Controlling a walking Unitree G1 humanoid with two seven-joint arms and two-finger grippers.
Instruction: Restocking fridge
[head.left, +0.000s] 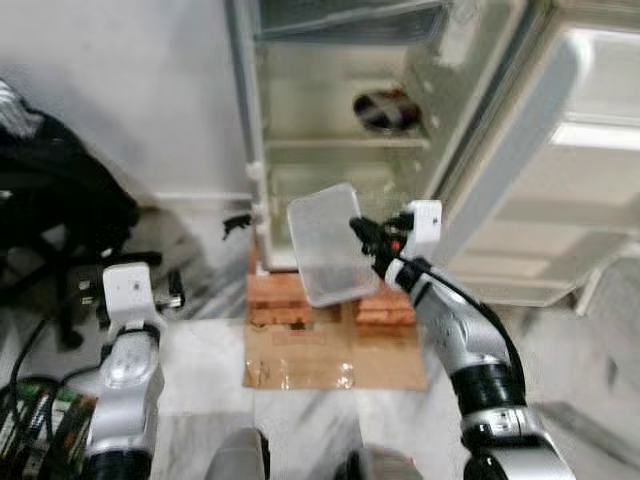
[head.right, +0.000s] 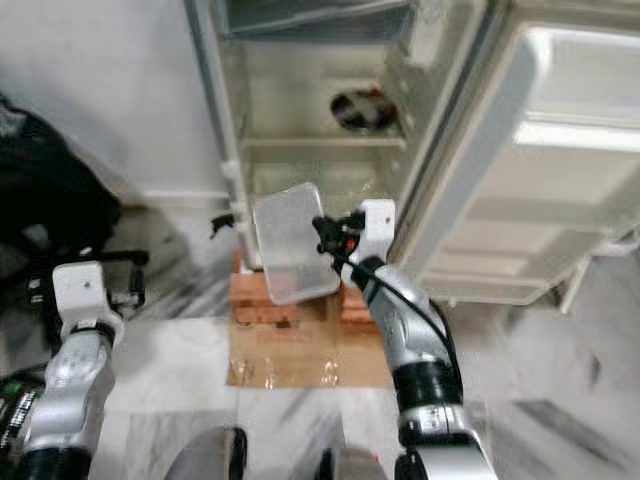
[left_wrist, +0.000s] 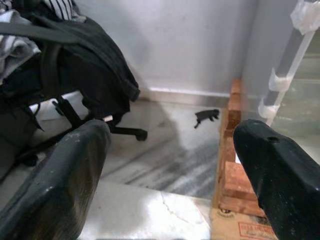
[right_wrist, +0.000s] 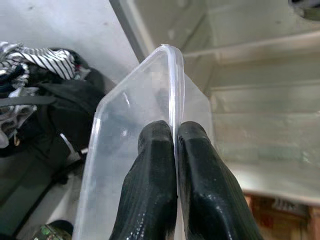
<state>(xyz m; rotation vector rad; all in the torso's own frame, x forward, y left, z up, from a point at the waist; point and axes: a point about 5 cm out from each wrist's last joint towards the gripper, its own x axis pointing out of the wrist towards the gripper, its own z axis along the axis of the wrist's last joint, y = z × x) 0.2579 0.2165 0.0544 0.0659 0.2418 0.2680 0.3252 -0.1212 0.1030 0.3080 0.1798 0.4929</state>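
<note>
A clear plastic container (head.left: 328, 245) hangs tilted in front of the open fridge (head.left: 340, 110). My right gripper (head.left: 362, 238) is shut on its rim, the wall pinched between the two fingers (right_wrist: 152, 170). On a fridge shelf (head.left: 345, 143) behind it sits a dark round dish (head.left: 386, 110). My left gripper (head.left: 150, 298) hangs low at my left side, open, with nothing between its fingers (left_wrist: 65, 175).
The fridge door (head.left: 560, 170) stands open on the right. The fridge rests on bricks (head.left: 285, 300) with flattened cardboard (head.left: 330, 360) in front. A black office chair (head.left: 60, 210) heaped with clothes stands on the left. The floor is marble.
</note>
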